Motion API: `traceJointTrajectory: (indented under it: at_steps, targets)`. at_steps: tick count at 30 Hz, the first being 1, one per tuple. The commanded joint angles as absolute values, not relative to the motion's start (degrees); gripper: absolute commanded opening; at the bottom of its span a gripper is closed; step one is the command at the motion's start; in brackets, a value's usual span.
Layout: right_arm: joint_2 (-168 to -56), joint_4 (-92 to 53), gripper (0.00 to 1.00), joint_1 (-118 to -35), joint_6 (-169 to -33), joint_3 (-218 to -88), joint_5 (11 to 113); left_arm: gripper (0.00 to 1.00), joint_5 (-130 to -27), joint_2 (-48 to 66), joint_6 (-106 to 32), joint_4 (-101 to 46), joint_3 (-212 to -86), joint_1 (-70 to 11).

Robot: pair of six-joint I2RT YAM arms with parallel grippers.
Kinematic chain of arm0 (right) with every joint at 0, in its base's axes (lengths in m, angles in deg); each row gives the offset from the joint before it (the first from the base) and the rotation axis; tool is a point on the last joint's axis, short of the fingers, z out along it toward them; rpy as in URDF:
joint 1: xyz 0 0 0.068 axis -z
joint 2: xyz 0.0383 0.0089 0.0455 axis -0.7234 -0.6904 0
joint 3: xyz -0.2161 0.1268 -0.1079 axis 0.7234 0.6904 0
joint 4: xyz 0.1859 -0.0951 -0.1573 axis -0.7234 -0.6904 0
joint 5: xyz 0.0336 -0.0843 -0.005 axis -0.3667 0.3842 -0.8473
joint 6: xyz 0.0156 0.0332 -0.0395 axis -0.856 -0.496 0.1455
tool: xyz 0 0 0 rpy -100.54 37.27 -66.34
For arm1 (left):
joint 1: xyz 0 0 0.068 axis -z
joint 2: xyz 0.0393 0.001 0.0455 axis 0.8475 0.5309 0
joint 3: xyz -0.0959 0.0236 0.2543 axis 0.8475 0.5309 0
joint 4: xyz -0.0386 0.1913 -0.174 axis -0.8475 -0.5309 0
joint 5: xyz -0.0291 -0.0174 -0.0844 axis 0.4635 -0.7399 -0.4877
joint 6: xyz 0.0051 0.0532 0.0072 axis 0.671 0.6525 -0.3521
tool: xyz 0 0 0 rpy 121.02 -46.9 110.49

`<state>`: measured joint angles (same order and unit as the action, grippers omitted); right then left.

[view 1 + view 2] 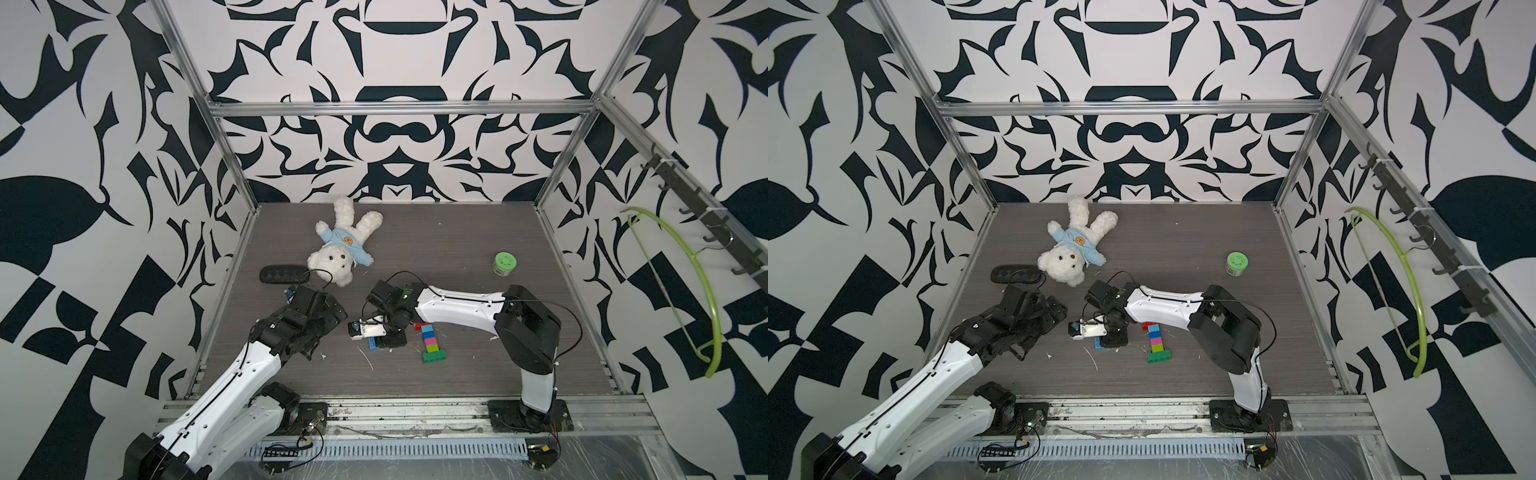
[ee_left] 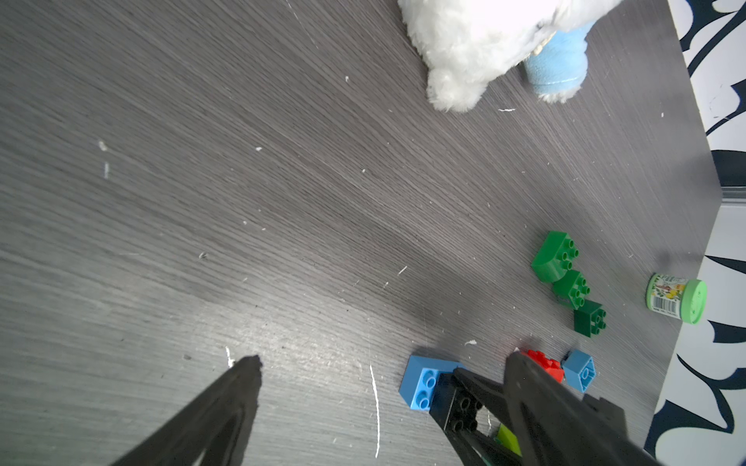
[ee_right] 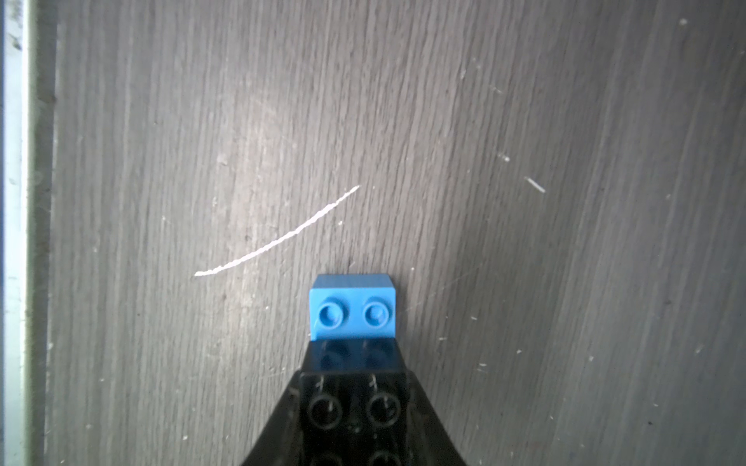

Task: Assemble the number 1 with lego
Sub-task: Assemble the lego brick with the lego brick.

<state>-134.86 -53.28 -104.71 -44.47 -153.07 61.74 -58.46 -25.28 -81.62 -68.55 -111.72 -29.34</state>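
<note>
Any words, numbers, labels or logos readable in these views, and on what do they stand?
Nothing can be read with certainty.
On the green-lidded jar: a printed label with a barcode, too blurred to read.
On the teddy bear: a round orange shirt badge, too small to read.

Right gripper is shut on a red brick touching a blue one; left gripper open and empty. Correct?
Not red: the right wrist view shows the right gripper shut on a black brick touching the blue brick. The left gripper is open and empty.
</note>
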Motion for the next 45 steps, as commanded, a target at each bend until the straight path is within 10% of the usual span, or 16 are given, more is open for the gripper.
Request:
traceJointTrajectory:
  at_steps: [1,18,32,45]
  targets:
    - [-135.65,-54.50,0.27,-105.22,-45.14,-154.77,64.16,1.00,-57.86,-26.00,-81.65,-70.12,-110.49,-29.62]
    - [-125.64,-49.59,0.64,-104.34,-55.26,-151.25,59.13,1.00,-59.73,-27.57,-80.64,-70.95,-109.69,-30.41]
    - [-122.14,-61.38,0.53,-102.76,-110.09,-155.63,72.68,0.91,-80.07,-25.11,-74.01,-63.99,-106.65,-30.44]
    - [-129.20,-62.80,0.40,-102.13,-115.60,-158.55,62.00,0.68,-89.10,-17.90,-78.07,-53.41,-103.04,-27.47]
